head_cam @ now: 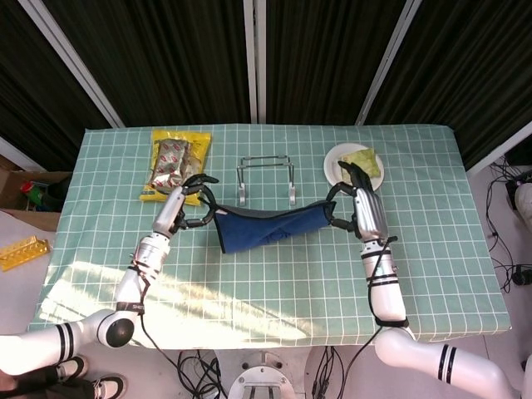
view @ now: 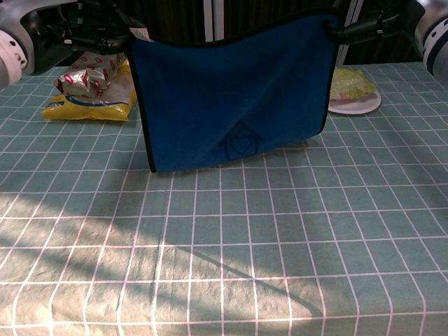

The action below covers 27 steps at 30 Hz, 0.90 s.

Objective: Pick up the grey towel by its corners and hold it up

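Dark curtains hang behind my table (head_cam: 416,274), which wears a green checked cloth. From the head view I see the towel (head_cam: 270,229) stretched between my two hands above the middle of the table, its top edge running from left to right and sagging slightly. My left hand (head_cam: 184,208) pinches the towel's left upper corner, fingers curled in around it. My right hand (head_cam: 359,206) grips the right upper corner, just in front of the white plate (head_cam: 332,162) that carries a green packet (head_cam: 366,160). A wire rack (head_cam: 266,176) stands behind the towel, and a yellow snack bag (head_cam: 176,165) lies behind my left hand.

From the chest view the towel (view: 231,91) hangs as a broad blue sheet with a dark border, facing me. Its lower edge slants: the left lower corner hangs lowest, close over the cloth, but I cannot tell whether it touches. My left hand (view: 84,31) is at the upper left corner, fingers closed on the fabric. My right hand (view: 388,24) holds the upper right corner with dark fingers, partly cut off by the frame. The snack bag (view: 91,91) shows left of the towel, the plate (view: 357,105) peeks out at its right.
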Each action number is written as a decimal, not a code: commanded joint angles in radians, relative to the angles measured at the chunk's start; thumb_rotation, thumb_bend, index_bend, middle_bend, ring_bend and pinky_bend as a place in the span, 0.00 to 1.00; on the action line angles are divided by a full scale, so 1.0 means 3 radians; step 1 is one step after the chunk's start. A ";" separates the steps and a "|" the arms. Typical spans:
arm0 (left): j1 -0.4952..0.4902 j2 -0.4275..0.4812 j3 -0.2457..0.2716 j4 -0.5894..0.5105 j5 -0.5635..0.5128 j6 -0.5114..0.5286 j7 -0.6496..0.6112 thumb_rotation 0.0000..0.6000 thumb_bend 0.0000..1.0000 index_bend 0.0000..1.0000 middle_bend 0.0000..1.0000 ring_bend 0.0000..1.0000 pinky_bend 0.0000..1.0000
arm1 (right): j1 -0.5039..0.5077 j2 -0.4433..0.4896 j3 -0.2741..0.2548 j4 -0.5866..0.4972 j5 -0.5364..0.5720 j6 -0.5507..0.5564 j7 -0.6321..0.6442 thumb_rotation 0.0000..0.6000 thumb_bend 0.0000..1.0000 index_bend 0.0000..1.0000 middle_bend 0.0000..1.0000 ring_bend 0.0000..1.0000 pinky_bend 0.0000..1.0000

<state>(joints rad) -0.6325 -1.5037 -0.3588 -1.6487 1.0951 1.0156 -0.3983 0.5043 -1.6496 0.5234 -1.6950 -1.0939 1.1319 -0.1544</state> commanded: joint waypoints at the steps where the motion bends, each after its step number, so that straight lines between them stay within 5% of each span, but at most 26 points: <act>1: -0.0064 -0.0012 -0.0105 0.0126 -0.0101 -0.0083 -0.0057 1.00 0.49 0.86 0.25 0.11 0.13 | 0.0225 -0.0010 0.0136 0.0191 0.0202 -0.0105 -0.0127 1.00 0.58 1.00 0.13 0.00 0.00; 12: -0.0511 -0.0027 -0.0527 0.0804 -0.0621 -0.0589 -0.0035 1.00 0.49 0.86 0.26 0.12 0.13 | 0.0938 -0.0157 0.0472 0.0924 0.0658 -0.0315 -0.0220 1.00 0.56 1.00 0.13 0.00 0.00; 21: -0.1206 -0.0195 -0.0887 0.2083 -0.1099 -0.1291 -0.0070 1.00 0.49 0.86 0.27 0.13 0.13 | 0.1800 -0.0524 0.0752 0.2325 0.0916 -0.0619 -0.0040 1.00 0.54 1.00 0.14 0.00 0.00; 23: -0.1388 -0.0259 -0.0892 0.2461 -0.1228 -0.1544 -0.0020 1.00 0.47 0.77 0.25 0.13 0.13 | 0.2025 -0.0643 0.0776 0.2762 0.1016 -0.0703 -0.0105 1.00 0.53 0.99 0.13 0.00 0.00; 24: -0.1453 -0.0250 -0.0852 0.2584 -0.1271 -0.1739 0.0025 1.00 0.43 0.52 0.18 0.13 0.13 | 0.2111 -0.0681 0.0743 0.2942 0.1068 -0.0781 -0.0219 1.00 0.51 0.85 0.09 0.00 0.00; 25: -0.1518 -0.0215 -0.0812 0.2706 -0.1313 -0.1994 0.0051 1.00 0.37 0.23 0.09 0.12 0.12 | 0.2206 -0.0717 0.0699 0.3147 0.1177 -0.0899 -0.0430 1.00 0.45 0.51 0.04 0.00 0.00; 27: -0.1591 -0.0251 -0.0800 0.2899 -0.1384 -0.2044 0.0071 1.00 0.27 0.00 0.01 0.12 0.11 | 0.2326 -0.0763 0.0737 0.3340 0.1313 -0.0966 -0.0541 1.00 0.35 0.10 0.00 0.00 0.00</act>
<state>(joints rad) -1.0238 -1.5570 -0.5971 -0.9039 0.7474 0.5207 -0.4003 1.0901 -1.8192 0.7294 -0.8498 -0.7848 0.9172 -0.2330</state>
